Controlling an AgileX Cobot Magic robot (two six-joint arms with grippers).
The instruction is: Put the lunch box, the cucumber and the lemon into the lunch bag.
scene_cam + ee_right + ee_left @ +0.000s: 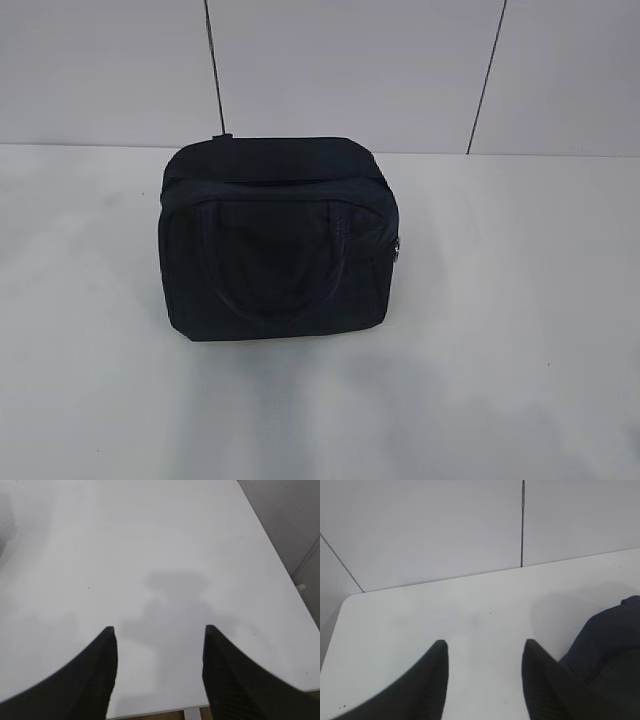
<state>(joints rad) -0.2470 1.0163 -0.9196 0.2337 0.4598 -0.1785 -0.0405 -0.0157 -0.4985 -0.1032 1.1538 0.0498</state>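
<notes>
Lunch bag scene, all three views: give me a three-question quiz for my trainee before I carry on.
1. True or false: the lunch bag stands upright on the white table with its top closed.
2. Multiple choice: what does the left claw hold? A) a lemon B) nothing C) the bag's handle
3. Short answer: which food items or containers can be seen on the table in any view?

Key
1. True; the front loop handle hangs against its front face.
2. B; its jaws stand apart over bare table, the bag just to its right. The right claw is likewise open and empty.
3. None are visible.
</notes>
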